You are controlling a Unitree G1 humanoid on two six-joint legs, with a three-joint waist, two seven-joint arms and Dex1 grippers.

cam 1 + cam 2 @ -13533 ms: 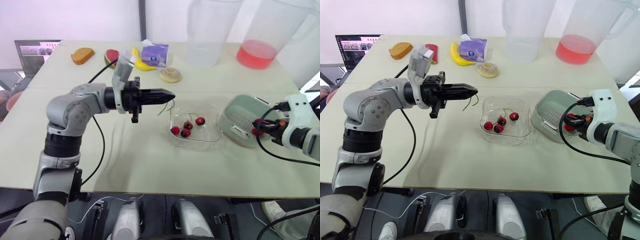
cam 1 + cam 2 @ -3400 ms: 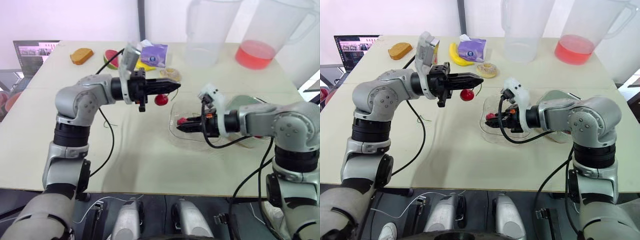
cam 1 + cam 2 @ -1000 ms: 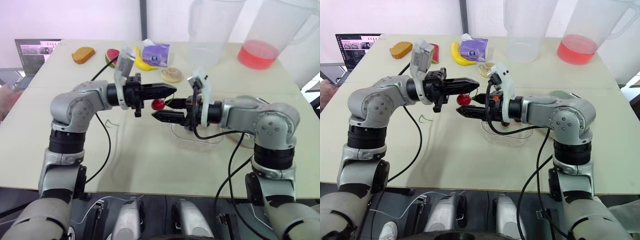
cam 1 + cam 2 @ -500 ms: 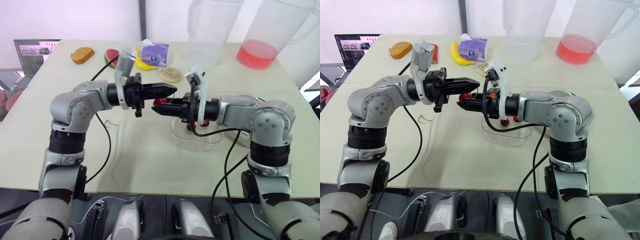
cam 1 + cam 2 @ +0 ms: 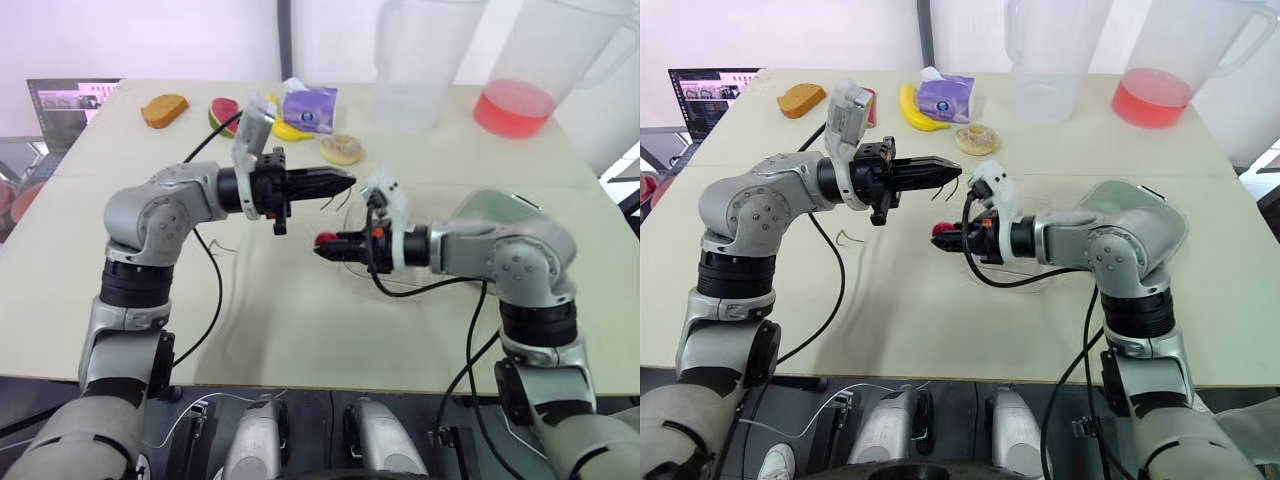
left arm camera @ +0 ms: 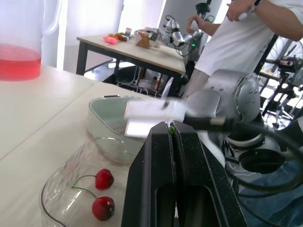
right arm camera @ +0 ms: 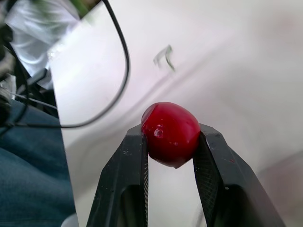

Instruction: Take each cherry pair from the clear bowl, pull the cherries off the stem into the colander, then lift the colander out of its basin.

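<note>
My left gripper (image 5: pixel 346 183) is held above the table, left of the clear bowl (image 6: pixel 51 190), shut on a thin green stem (image 6: pixel 171 128). Just below and in front of it, my right gripper (image 5: pixel 322 242) is shut on a single red cherry (image 7: pixel 171 133), clear of the stem. The bowl is partly hidden behind my right forearm; a cherry pair (image 6: pixel 102 208) on one stem lies inside it. The pale green colander (image 5: pixel 492 216) sits in its basin to the right of the bowl.
A loose stem (image 5: pixel 847 238) lies on the table under my left arm. At the back stand a clear pitcher (image 5: pixel 411 80), a pitcher of red liquid (image 5: pixel 520 100), a doughnut (image 5: pixel 342 150), a tissue pack (image 5: pixel 308 108) and toy food. A person (image 6: pixel 251 38) stands off to my right.
My right gripper has pulled down and away from the left gripper's tip with the cherry in it. The left gripper has stayed in place with the stem.
</note>
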